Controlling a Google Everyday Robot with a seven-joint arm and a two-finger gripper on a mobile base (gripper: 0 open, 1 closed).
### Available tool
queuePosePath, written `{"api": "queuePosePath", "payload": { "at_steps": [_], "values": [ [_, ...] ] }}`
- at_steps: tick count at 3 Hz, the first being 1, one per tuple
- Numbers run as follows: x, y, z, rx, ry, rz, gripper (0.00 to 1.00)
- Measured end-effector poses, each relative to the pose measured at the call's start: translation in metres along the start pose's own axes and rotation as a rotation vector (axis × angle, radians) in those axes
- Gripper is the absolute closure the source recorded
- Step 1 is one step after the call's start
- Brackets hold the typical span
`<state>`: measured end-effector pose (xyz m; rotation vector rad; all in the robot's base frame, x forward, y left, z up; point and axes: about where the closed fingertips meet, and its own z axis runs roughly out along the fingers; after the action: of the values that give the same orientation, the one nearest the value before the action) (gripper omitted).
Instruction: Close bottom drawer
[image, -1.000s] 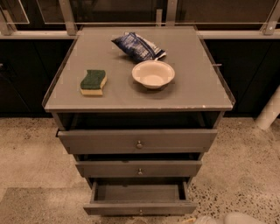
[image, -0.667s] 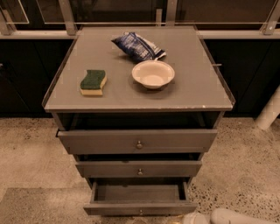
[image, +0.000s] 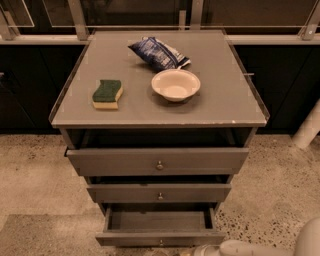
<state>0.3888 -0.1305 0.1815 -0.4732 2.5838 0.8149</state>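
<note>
The grey cabinet (image: 159, 114) has three drawers, all standing out from the frame. The bottom drawer (image: 130, 238) has the narrowest front and is pulled out the farthest. Its inside shows empty, and its small round knob (image: 161, 243) sits at the centre of the front, near the picture's lower edge. My gripper (image: 202, 249) comes in at the bottom edge on a white arm (image: 240, 248), low and just to the right of the knob, in front of the drawer's front panel. Most of it is cut off by the frame.
On the cabinet top lie a green and yellow sponge (image: 107, 93), a cream bowl (image: 175, 84) and a blue snack bag (image: 159, 54). A speckled floor surrounds the cabinet. Dark cupboards and a railing stand behind it. A white post (image: 307, 129) stands at the right.
The white arm has come in from the bottom right corner and moved left along the lower edge, towards the bottom drawer's front. The drawers have not moved.
</note>
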Motion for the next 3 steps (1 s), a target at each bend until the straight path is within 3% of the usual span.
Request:
{"api": "queuePosePath", "payload": {
  "at_steps": [1, 2, 3],
  "values": [
    [0.005, -0.010, 0.038, 0.009, 0.009, 0.045, 1.00],
    [0.006, -0.011, 0.042, 0.008, 0.009, 0.049, 1.00],
    [0.000, -0.014, 0.048, 0.039, -0.064, 0.049, 1.00]
  ]
}}
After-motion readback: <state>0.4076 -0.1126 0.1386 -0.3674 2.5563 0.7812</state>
